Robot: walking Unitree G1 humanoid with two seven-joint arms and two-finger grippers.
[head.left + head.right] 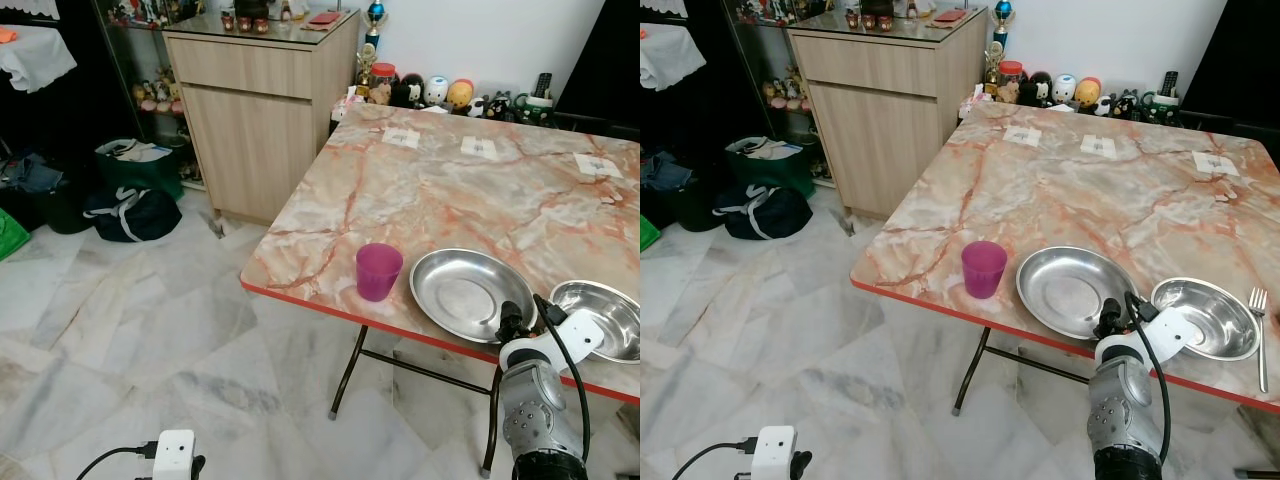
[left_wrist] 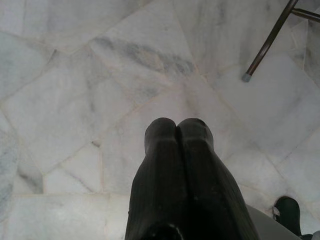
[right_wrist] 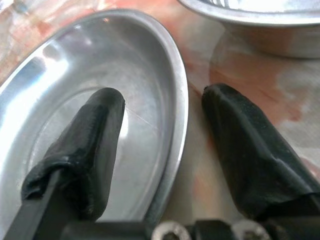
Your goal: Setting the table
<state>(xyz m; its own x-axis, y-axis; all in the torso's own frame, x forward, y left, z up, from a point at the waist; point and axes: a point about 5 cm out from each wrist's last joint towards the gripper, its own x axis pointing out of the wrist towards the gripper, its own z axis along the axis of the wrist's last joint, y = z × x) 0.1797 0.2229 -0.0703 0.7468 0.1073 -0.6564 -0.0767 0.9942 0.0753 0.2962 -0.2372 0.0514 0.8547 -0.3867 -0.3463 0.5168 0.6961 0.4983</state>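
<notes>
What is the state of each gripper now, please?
Left gripper: closed, holding nothing, over the floor.
Right gripper: open, straddling the rim of the steel plate, not clamped on it.

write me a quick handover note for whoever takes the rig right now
Right claw: open, straddling the near rim of the steel plate, one finger over the plate, one over the table.
Left claw: shut, empty, hanging idle over the floor.
On the table's near edge: purple cup, plate, steel bowl, fork beside the bowl.
Done: pieces are on the table.
Left: close on the plate rim, then likely arrange the setting.
</notes>
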